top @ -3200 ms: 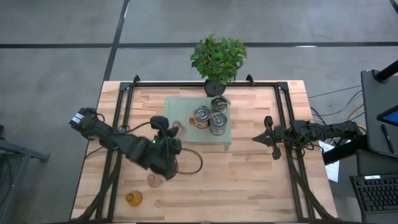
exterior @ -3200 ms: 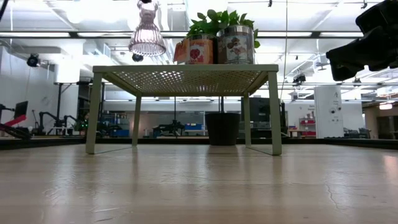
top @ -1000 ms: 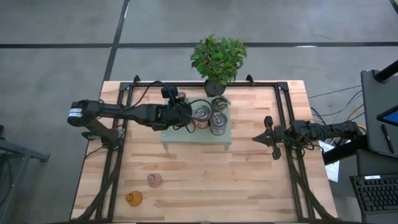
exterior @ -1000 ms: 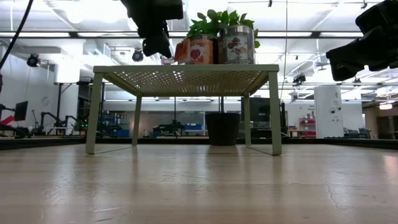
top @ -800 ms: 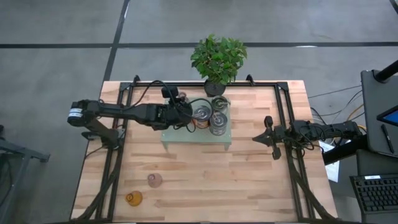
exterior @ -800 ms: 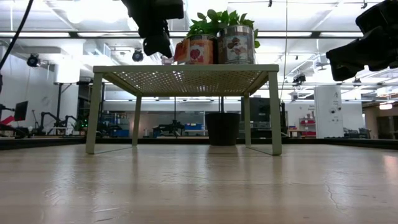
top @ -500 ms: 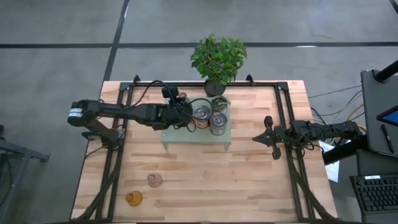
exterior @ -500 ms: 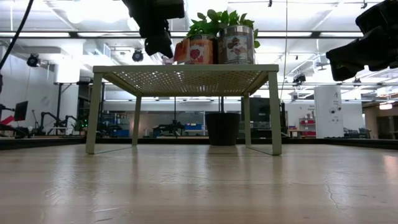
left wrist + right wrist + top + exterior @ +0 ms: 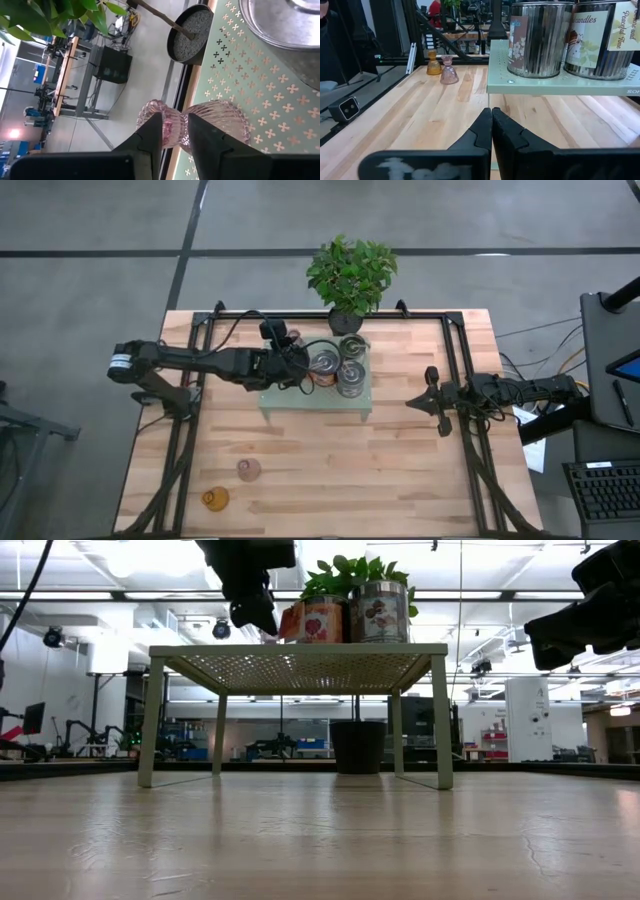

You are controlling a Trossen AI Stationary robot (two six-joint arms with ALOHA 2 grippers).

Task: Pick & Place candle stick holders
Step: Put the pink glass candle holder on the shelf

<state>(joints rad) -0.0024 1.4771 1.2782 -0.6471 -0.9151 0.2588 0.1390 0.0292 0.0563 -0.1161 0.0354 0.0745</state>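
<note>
My left gripper [image 9: 290, 343] reaches from the table's left over the far left part of the pale green stand [image 9: 300, 405]. It is closed to a narrow gap at a pink glass holder [image 9: 220, 122]. Three silver metal holders [image 9: 324, 364] [image 9: 352, 345] [image 9: 350, 381] stand on the stand top. A second pink glass holder [image 9: 248, 470] and an amber one [image 9: 214, 499] stand on the table near its front left. My right gripper [image 9: 432, 395] is shut and empty above the table's right side. My left gripper has the pink holder's narrow waist [image 9: 175, 129] in the gap between its fingers. One finger [image 9: 152, 132] shows in front of the small cup and the other in front of the ribbed foot, and they hide the touching places. The fingers slant down from the table's left. The foot [image 9: 227, 117] is on or just over the stand, near its edge.
A black-potted leafy plant [image 9: 350, 275] stands at the table's far edge, right behind the stand. Black rails [image 9: 190, 410] [image 9: 462, 380] run along the table's left and right sides. The right arm [image 9: 590, 610] hangs at the upper right of the low view.
Nothing has visibly moved in the last second. About three seconds ago my left gripper held the pink holder high above the table, by the stand's near left side. It has since gone toward the far edge and down to the stand top.
</note>
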